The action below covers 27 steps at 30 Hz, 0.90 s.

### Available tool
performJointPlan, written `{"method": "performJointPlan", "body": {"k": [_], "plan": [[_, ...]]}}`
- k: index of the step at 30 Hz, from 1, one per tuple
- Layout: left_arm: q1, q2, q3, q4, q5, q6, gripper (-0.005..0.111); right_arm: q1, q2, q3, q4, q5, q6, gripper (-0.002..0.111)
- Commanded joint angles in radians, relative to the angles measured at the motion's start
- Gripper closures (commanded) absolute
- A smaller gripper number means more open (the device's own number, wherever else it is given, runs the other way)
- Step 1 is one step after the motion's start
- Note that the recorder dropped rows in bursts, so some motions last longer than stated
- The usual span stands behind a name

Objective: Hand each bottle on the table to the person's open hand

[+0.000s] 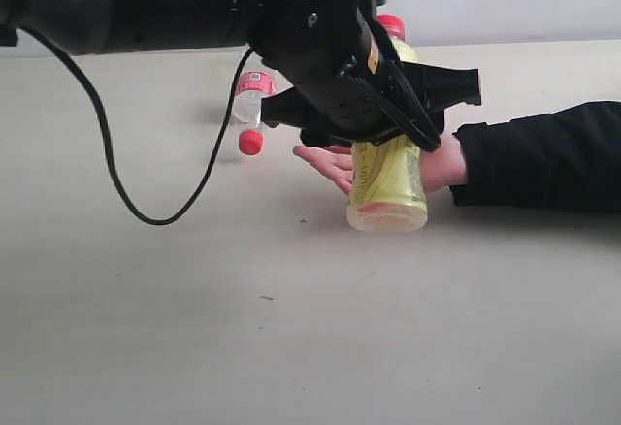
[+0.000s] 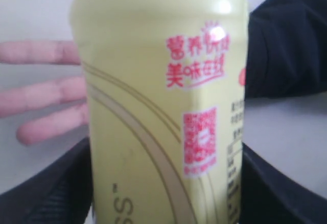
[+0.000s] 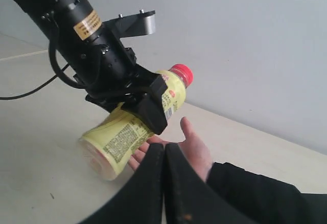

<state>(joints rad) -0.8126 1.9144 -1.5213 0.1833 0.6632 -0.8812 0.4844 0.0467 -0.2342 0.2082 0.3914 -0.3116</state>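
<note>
My left gripper (image 1: 383,129) is shut on the yellow bottle (image 1: 388,187) with the red cap (image 1: 391,24), holding it tilted over the person's open hand (image 1: 328,163). In the left wrist view the bottle (image 2: 163,106) fills the frame between the black fingers (image 2: 51,193), with the hand's fingers (image 2: 46,91) behind it. The right wrist view shows the bottle (image 3: 122,137) just above the palm (image 3: 196,150). My right gripper (image 3: 164,150) is shut and empty. A small clear bottle (image 1: 248,110) with a red label and cap lies on the table (image 1: 194,328) behind. The other two bottles are out of view.
The person's black sleeve (image 1: 543,158) rests on the table at the right. A black cable (image 1: 107,163) loops down from the left arm over the table's left side. A pale wall (image 3: 245,45) stands behind the table.
</note>
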Motion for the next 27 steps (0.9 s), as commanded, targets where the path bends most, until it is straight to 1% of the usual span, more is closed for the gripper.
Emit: {"method": "performJointPlan", "body": {"k": [1,4,9,17,23,26,27], "plan": [[-0.006,0.038,-0.043,0.144,-0.037,-0.161,0.107,-0.002,-0.003,0.003,0.001,-0.003,0.002,0.108],[0.006,0.065,-0.043,0.160,-0.052,-0.199,0.107,-0.002,-0.003,0.003,0.001,-0.003,0.002,0.108],[0.015,0.106,-0.043,0.151,-0.128,-0.229,0.107,-0.002,-0.003,0.003,0.001,-0.003,0.002,0.108],[0.014,0.168,-0.043,0.149,-0.143,-0.254,0.107,-0.002,-0.003,0.003,0.001,-0.003,0.002,0.108],[0.017,0.177,-0.043,0.149,-0.162,-0.254,0.106,-0.002,-0.003,0.003,0.001,-0.003,0.002,0.108],[0.017,0.177,-0.043,0.149,-0.173,-0.254,0.101,-0.002,-0.003,0.003,0.001,-0.003,0.002,0.108],[0.017,0.177,-0.043,0.149,-0.173,-0.254,0.096,-0.002,-0.003,0.003,0.001,-0.003,0.002,0.108]]}}
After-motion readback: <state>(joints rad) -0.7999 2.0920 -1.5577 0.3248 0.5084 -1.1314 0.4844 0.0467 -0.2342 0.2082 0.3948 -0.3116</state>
